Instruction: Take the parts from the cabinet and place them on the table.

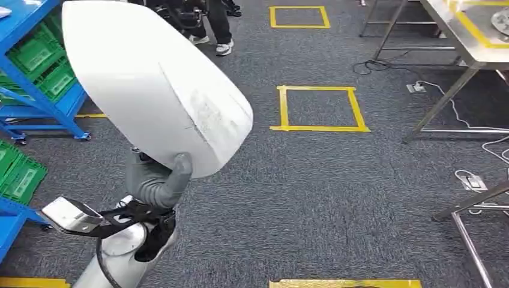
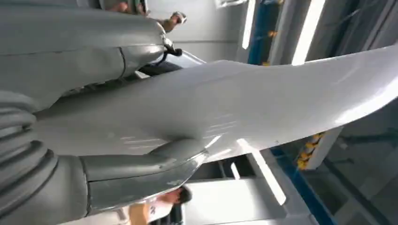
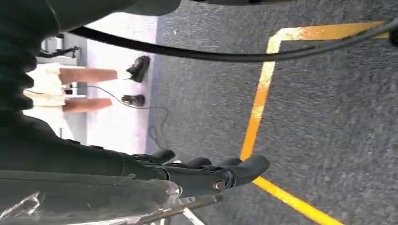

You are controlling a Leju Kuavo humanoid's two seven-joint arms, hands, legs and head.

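Note:
A large white curved panel part (image 1: 150, 84) is raised in front of me at the left of the head view. My left hand (image 1: 157, 180) grips its lower edge, the thumb pressed against the white face. In the left wrist view the thick grey thumb (image 2: 141, 171) lies along the part (image 2: 263, 103), which runs across the picture. My right hand (image 3: 206, 171) hangs above the grey carpet, its dark fingers stretched out with nothing in them. The blue cabinet (image 1: 45, 102) with green bins stands at the far left. The metal table (image 1: 465, 45) is at the upper right.
Yellow tape squares (image 1: 318, 108) mark the carpet ahead. A person's feet (image 1: 210, 37) stand at the top. Cables and a power strip (image 1: 415, 87) lie near the table legs (image 1: 447, 99). More green bins (image 1: 18, 174) sit low at the left.

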